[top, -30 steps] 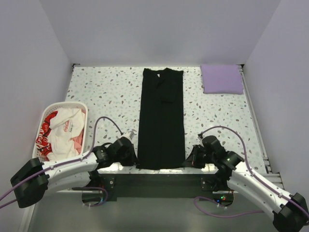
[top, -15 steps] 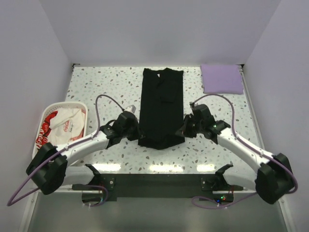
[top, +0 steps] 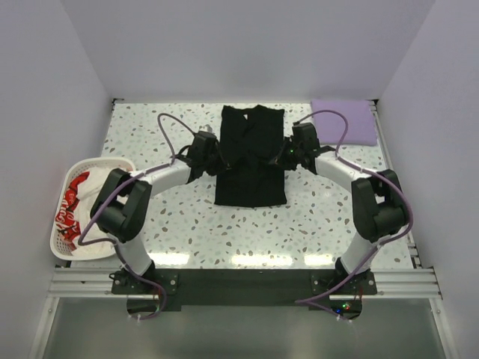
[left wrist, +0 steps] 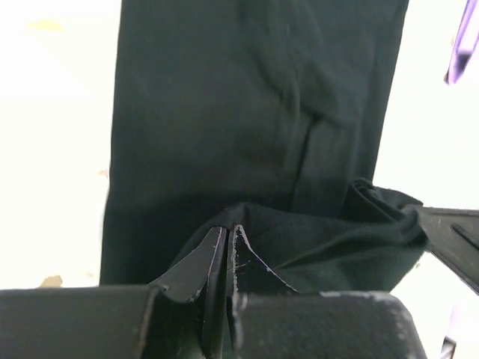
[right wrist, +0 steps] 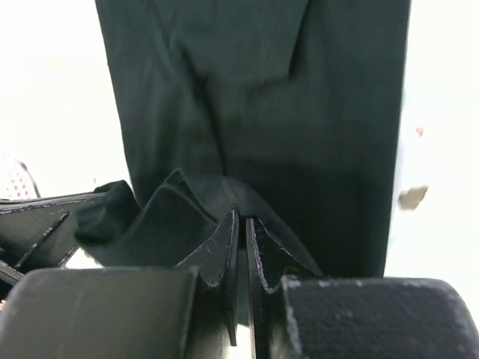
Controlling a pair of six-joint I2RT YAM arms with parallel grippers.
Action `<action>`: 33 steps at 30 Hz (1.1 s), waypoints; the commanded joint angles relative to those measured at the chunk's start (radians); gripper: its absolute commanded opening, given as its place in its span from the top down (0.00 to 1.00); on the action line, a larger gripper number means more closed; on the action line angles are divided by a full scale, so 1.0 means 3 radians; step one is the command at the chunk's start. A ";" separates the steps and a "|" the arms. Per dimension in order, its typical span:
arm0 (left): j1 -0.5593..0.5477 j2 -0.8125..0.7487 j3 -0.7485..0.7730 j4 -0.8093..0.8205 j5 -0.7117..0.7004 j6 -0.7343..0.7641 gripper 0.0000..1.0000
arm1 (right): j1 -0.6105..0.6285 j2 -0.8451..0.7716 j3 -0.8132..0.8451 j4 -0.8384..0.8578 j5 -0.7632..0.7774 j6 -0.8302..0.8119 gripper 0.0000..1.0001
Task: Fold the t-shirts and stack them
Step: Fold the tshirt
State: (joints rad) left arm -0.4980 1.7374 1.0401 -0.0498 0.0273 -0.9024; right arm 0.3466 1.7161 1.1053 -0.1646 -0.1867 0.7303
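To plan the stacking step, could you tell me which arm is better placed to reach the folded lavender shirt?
Probably the right: the right gripper, shut on the black shirt, sits nearer the lavender shirt.

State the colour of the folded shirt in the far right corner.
The shirt is plain lavender, clearest in the top external view.

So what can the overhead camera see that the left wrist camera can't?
Only the overhead view shows the white basket holding a white red-lettered shirt, the folded lavender shirt at the far right corner, and the left arm and right arm reaching over the speckled table. Only the left wrist view shows, close up, the left arm's jaws shut on a pinched edge of the black t-shirt. Both show that black t-shirt, its near end doubled over the rest.
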 commanded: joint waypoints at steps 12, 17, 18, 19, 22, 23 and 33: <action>0.0274 0.0554 0.0756 -0.0095 0.0068 0.0257 1.00 | -0.0363 0.0477 0.0478 0.0283 -0.0211 0.0056 1.00; 0.0325 0.0661 0.0843 -0.0110 0.0114 0.0272 1.00 | -0.0444 0.0584 0.0524 0.0334 -0.0303 0.0071 1.00; 0.0341 0.0672 0.0854 -0.0120 0.0114 0.0272 1.00 | -0.0450 0.0605 0.0549 0.0339 -0.0313 0.0076 1.00; 0.0341 0.0692 0.0864 -0.0125 0.0119 0.0277 1.00 | -0.0470 0.0625 0.0554 0.0344 -0.0334 0.0086 1.00; 0.0366 0.0723 0.0874 -0.0120 0.0134 0.0277 1.00 | -0.0496 0.0681 0.0570 0.0390 -0.0374 0.0117 1.00; 0.0377 0.0728 0.0874 -0.0115 0.0134 0.0283 1.00 | -0.0511 0.0697 0.0570 0.0405 -0.0380 0.0117 1.00; 0.0515 0.0789 0.0910 0.0007 0.0318 0.0349 1.00 | -0.0603 0.0799 0.0646 0.0416 -0.0446 0.0138 1.00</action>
State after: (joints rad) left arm -0.3656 1.9663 1.2694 -0.0921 0.0921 -0.8307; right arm 0.1791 1.9442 1.2491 -0.0887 -0.2958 0.7666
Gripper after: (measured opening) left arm 0.052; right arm 0.054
